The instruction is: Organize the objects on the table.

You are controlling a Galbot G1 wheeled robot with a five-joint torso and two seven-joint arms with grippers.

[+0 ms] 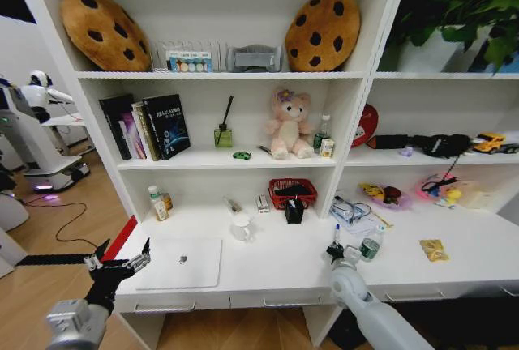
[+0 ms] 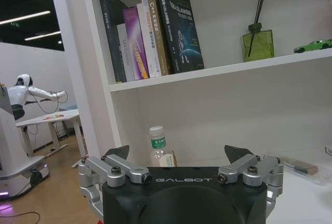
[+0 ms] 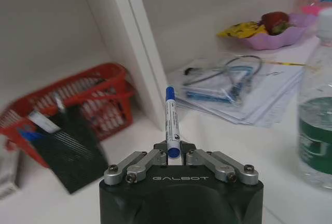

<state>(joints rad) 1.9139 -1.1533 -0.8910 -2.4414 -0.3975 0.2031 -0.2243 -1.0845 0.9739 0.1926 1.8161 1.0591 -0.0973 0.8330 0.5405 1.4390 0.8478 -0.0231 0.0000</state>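
Nearest the robot, the left tool (image 1: 118,262) hangs off the front left corner of the desk (image 1: 276,273), its fingers spread wide with nothing between them, just beside the closed silver laptop (image 1: 181,262) that lies flat near the front edge. Over on the right, the right tool (image 3: 174,157) is pinching a blue-capped pen (image 3: 171,122) and holds it upright above the desk near the shelving divider; in the head view that tool (image 1: 335,251) sits just beside a clear bottle (image 1: 371,245) with a green label. A small yellow packet (image 1: 434,249) rests further along to the right, well apart from the rest. Going deeper, a white mug (image 1: 241,227) stands behind the laptop, and two small bottles (image 1: 159,202) stand against the left wall of the bay. Beyond the pen, a red mesh basket (image 3: 93,99) sits at the back with a dark holder (image 3: 78,149) leaning in front of it, and a stack of papers (image 3: 244,92) lies in the neighbouring bay. On the shelf above, a small green toy car (image 1: 242,155) rests near a reed diffuser (image 1: 223,133).
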